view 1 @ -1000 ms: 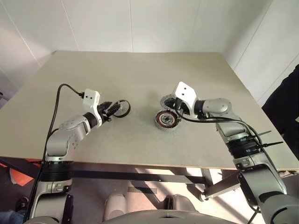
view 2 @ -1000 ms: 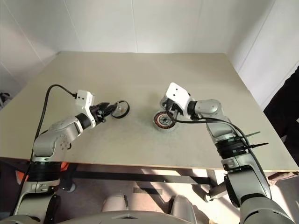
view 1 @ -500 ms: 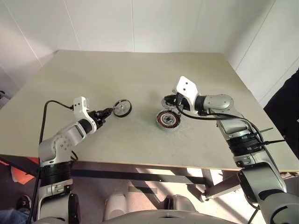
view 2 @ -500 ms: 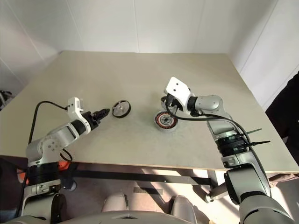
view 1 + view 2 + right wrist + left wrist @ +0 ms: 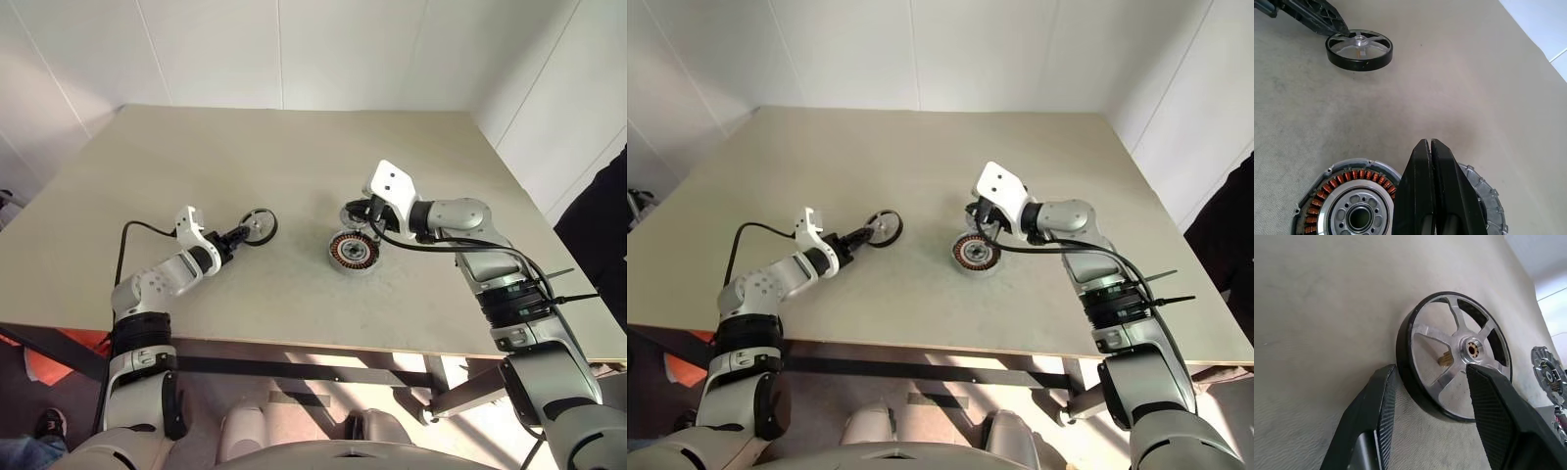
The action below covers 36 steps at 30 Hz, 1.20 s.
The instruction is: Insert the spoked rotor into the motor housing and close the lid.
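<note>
Left gripper (image 5: pixel 1430 396): I see its two black fingers spread apart, one on each side of the spoked rotor's near rim; one finger looks to lie against the tyre's outer edge, the other stands over the spokes; whether they actually pinch the wheel I cannot tell; nothing is lifted.

Spoked rotor (image 5: pixel 259 226): lies on the table (image 5: pixel 294 147), right at my left fingertips, on their far side; black outer ring, silver spokes, a small brass-coloured hub; well apart from my right gripper, off to that gripper's left.

Motor housing (image 5: pixel 354 251): sits flat on the table, just below and in front of my right fingertips; copper-orange windings ringed round a dark grey centre with a hole; open on top; nothing inside it; to the right of the rotor, clear of the left gripper.

Right gripper (image 5: pixel 1431 147): fingers pressed together, holding nothing; it hangs above the gap between the housing and the lid.

Lid (image 5: pixel 1484 203): silver-grey toothed disc, flat on the table, partly hidden under my right fingers; just beside the housing on its far right side, apparently touching its edge.
</note>
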Motion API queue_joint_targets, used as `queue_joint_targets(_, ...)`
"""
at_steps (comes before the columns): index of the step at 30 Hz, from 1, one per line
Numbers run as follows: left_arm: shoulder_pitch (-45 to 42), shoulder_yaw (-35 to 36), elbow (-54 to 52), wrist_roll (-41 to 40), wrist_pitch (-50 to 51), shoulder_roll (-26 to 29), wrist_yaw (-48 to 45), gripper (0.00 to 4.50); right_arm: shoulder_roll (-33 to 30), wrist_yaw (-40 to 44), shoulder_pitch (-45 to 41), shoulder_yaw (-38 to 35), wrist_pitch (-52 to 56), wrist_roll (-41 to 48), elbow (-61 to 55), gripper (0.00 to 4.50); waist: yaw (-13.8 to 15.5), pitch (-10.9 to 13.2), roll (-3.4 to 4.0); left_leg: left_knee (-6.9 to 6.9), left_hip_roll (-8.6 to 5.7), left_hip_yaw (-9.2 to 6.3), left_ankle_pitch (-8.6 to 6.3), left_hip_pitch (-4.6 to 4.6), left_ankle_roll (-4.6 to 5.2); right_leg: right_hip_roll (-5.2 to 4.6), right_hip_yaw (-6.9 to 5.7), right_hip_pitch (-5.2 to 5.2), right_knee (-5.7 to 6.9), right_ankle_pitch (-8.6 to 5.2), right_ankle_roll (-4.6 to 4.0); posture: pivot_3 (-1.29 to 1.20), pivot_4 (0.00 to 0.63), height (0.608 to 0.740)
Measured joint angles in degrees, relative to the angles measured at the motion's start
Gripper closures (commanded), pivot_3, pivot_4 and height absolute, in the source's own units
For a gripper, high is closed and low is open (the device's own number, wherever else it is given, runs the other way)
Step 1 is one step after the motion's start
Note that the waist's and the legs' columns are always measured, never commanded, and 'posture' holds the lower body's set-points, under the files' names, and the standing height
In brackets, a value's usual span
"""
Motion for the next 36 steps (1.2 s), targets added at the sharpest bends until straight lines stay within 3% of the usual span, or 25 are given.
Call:
queue_joint_targets(13,-4.25,-0.56,5.41,-1.19,-1.39,-2.34,-4.47,2.11,-0.12,-0.68,0.27,0.0,0.05,-0.08,-0.48,4.46,-0.08,0.03,-0.04,-0.02,0.01,0.0,-0.02,-0.04,0.03,0.0,-0.03,-0.02,-0.04,0.0,0.0,0.0,0.0,0.74)
queue_joint_targets(19,-4.26,-0.46,5.62,-1.71,-1.52,-2.4,-5.02,3.99,-0.12,-1.02,0.27,0.0,-0.01,-0.17,-0.45,4.5,-0.08,0.03,-0.04,-0.02,0.01,0.0,-0.02,-0.04,0.02,0.0,-0.03,-0.02,-0.04,0.0,0.0,0.0,0.0,0.74)
queue_joint_targets(20,-4.44,-0.5,5.63,-1.93,-1.6,-2.54,-5.04,4.09,-0.09,-1.1,0.26,0.0,-0.05,-0.17,-0.43,4.5,-0.08,0.03,-0.04,-0.02,0.01,0.0,-0.02,-0.02,0.03,0.0,-0.02,-0.01,-0.04,0.0,0.0,0.0,0.0,0.74)
queue_joint_targets(30,-3.82,-0.33,4.77,-3.02,-0.78,-2.88,-4.94,4.08,-0.2,-1.59,0.25,0.0,-0.34,-0.22,-0.35,4.5,-0.08,0.03,-0.04,-0.02,0.01,0.0,-0.02,-0.03,0.03,0.0,-0.03,-0.01,-0.04,0.0,0.0,0.0,0.0,0.74)
queue_joint_targets(36,-2.82,2.44,0.32,-11.4,4.35,-6.01,-6.14,4.08,-2.32,-4.82,-2.55,-0.48,-2.15,-2.2,5.67,4.5,0.01,0.1,-0.08,0.0,-0.01,0.0,-0.02,-0.09,0.03,-0.03,-0.05,-0.02,-0.05,0.0,-0.01,0.0,0.0,0.74)
